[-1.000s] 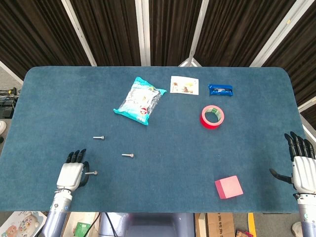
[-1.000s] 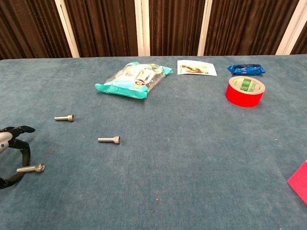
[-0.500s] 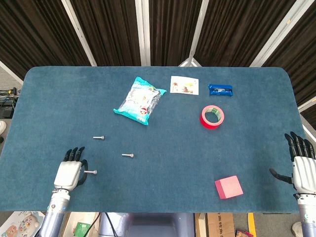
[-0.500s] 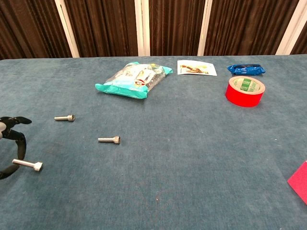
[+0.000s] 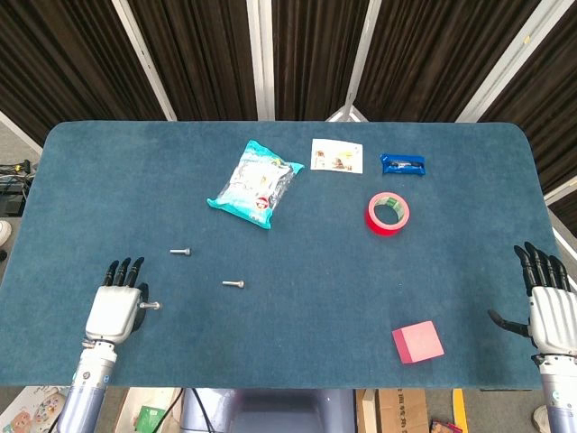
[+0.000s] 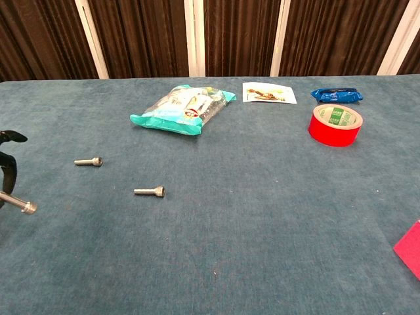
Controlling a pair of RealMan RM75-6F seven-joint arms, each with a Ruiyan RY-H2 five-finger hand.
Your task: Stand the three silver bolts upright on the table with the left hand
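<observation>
Two silver bolts lie flat on the blue table: one [image 5: 180, 252] [image 6: 88, 161] further back left, one [image 5: 234, 284] [image 6: 149, 191] nearer the middle. My left hand [image 5: 114, 311] [image 6: 6, 170] is at the front left and holds the third bolt [image 5: 149, 306] [image 6: 20, 204] by its shank, head pointing right, lifted off the cloth. My right hand [image 5: 548, 307] hangs open at the table's right edge, far from the bolts, seen only in the head view.
A teal snack bag [image 5: 255, 183], a printed card [image 5: 336, 155], a blue packet [image 5: 402, 163] and a red tape roll [image 5: 388, 213] lie across the back. A pink block [image 5: 417, 342] sits front right.
My left hand has taken the nearest bolt up and drawn it left and slightly back. The other two bolts have stayed put, and the right hand has barely shifted.
</observation>
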